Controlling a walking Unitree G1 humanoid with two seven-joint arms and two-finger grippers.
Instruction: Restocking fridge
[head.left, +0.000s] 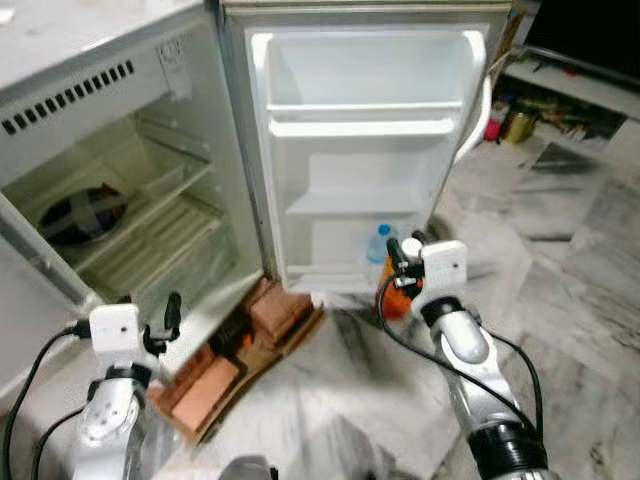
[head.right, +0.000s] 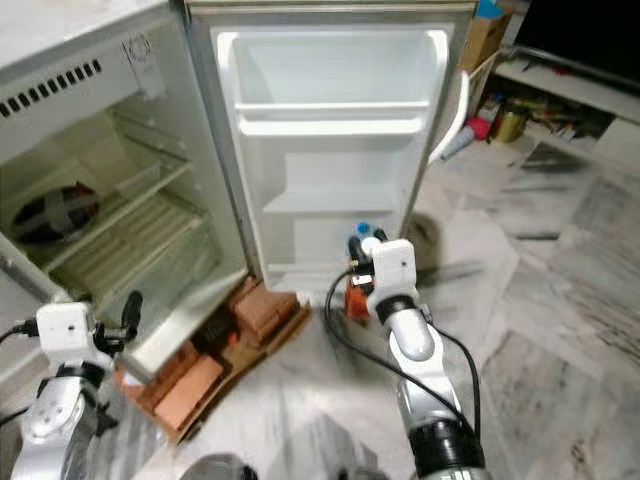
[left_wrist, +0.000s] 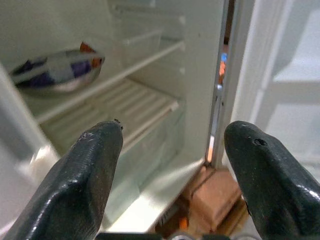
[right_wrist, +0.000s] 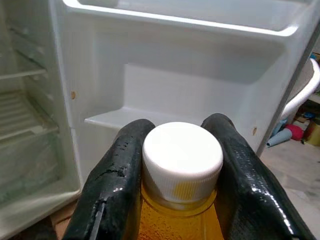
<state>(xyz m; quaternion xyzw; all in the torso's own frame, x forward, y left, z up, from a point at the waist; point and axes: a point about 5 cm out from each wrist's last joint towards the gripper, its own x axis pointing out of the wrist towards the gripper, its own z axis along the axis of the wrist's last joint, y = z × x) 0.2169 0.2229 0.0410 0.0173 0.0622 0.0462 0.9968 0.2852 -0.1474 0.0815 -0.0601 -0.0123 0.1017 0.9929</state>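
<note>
while the fridge (head.left: 120, 150) stands with its door (head.left: 365, 150) swung wide, the right gripper (right_wrist: 181, 165) is closed on a bottle (right_wrist: 177, 220) of orange drink, its two black fingers (right_wrist: 117, 170) pressed against opposite sides of the white cap (right_wrist: 182, 156) and neck. the bottle hangs just in front of the door's lowest shelf, close to the floor, where a second bottle with a blue cap (head.left: 381, 243) already stands.

the held bottle looks like thin clear plastic filled with liquid – so probably fairly heavy for its size, with walls that could give if squeezed low down. the ribbed cap and stiff neck are the firmest place to hold, and that is where the fingers sit. the plastic may be smooth and a little slippery; droplets seem to show under the cap, though that is hard to be sure of. held from the top, a full bottle could swing, so a slow, upright move to the shelf would suit it.

the left gripper (head.left: 170, 318) is low by the fridge body, fingers spread apart and holding nothing. inside, on an upper shelf, lies a flat blue and white packet (left_wrist: 55, 70). bricks (head.left: 275, 312) prop up the fridge – they lie on a marble floor (head.left: 560, 300).
</note>
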